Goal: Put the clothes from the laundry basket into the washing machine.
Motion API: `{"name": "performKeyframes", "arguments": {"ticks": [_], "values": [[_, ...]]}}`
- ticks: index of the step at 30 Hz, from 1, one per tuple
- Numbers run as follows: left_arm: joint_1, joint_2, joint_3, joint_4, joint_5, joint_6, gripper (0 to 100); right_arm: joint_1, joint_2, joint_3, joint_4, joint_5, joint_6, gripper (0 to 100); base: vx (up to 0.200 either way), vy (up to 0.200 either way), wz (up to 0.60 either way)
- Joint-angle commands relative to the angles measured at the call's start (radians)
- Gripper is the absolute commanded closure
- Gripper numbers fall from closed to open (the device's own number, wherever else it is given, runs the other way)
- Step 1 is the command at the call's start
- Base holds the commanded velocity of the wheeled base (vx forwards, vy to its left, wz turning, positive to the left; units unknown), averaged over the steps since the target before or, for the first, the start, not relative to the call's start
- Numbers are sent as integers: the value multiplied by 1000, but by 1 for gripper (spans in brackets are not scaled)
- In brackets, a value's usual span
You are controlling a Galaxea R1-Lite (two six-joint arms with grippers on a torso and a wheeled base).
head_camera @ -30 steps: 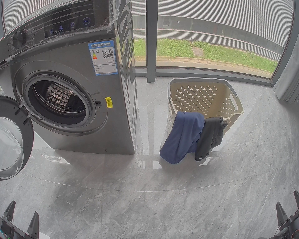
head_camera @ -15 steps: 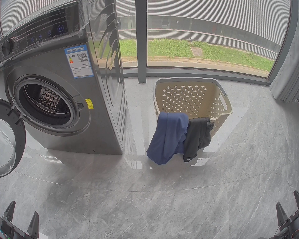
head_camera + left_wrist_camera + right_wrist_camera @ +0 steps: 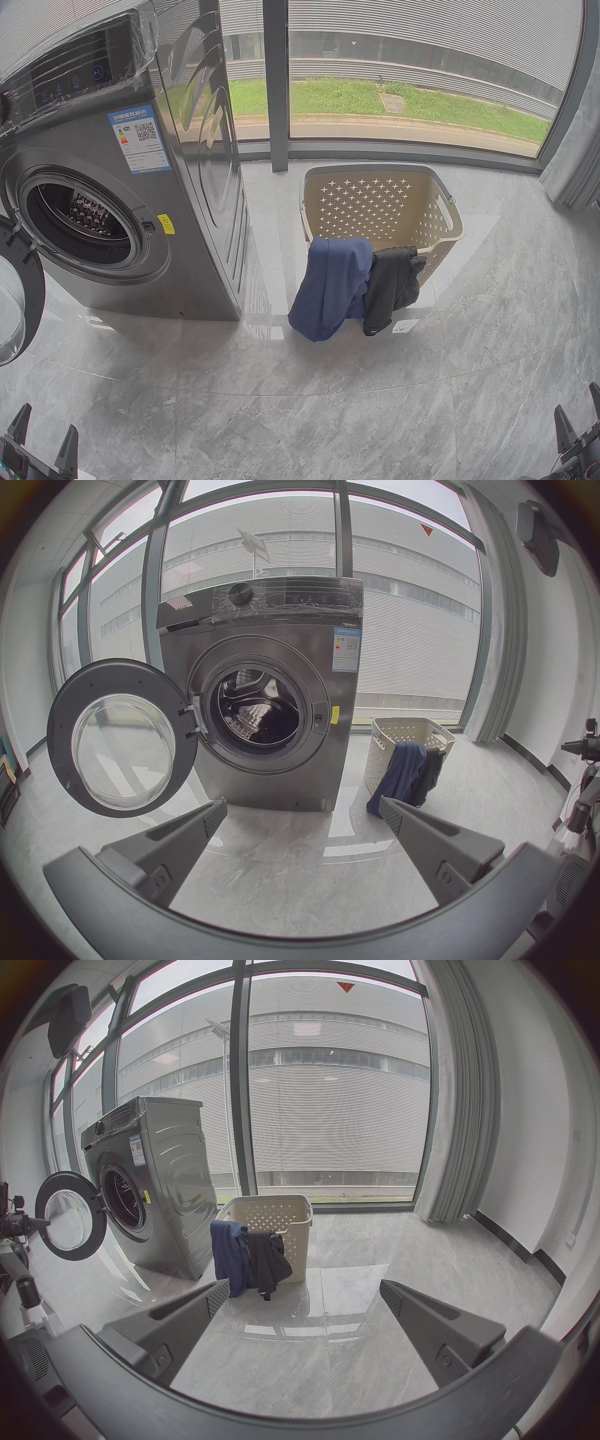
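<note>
A beige laundry basket [image 3: 437, 194] [image 3: 387, 736] [image 3: 294, 1222] stands on the floor by the window. A blue garment [image 3: 328, 287] [image 3: 397, 780] [image 3: 228, 1257] and a black garment [image 3: 390, 284] [image 3: 431, 770] [image 3: 265, 1260] hang over its near rim. To the left stands the grey washing machine [image 3: 187, 206] [image 3: 275, 636] [image 3: 169, 1172], its round door [image 3: 15, 306] [image 3: 122, 736] [image 3: 69, 1213] swung open. Something dark lies inside the drum [image 3: 259, 708]. My left gripper [image 3: 44, 431] [image 3: 300, 811] and right gripper [image 3: 578, 412] [image 3: 300, 1291] are low and near me, both open and empty, far from the basket.
Grey marble floor [image 3: 300, 412] stretches between me and the basket. A tall window [image 3: 406, 75] with a pillar [image 3: 275, 81] runs behind it. A curtain [image 3: 578, 162] hangs at the right.
The whole head view has shifted, so the washing machine and basket sit further left in the picture. Both grippers keep their places at the lower corners, still open.
</note>
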Motion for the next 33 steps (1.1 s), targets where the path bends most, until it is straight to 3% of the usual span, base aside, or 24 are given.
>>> {"name": "performKeyframes", "arguments": {"ticks": [1,4,16,25,33], "values": [[0,-10,16,0,1,-2,0,0,-6,18,0,1,-1,0,0,0,0],[0,-10,16,0,-2,-2,0,0,-6,18,0,1,-1,0,0,0,0],[0,-10,16,0,1,-2,0,0,-6,18,0,1,-1,0,0,-200,0],[0,-10,16,0,1,-2,0,0,-6,18,0,1,-1,0,0,0,0],[0,-10,16,0,1,-2,0,0,-6,18,0,1,-1,0,200,0,0]]}}
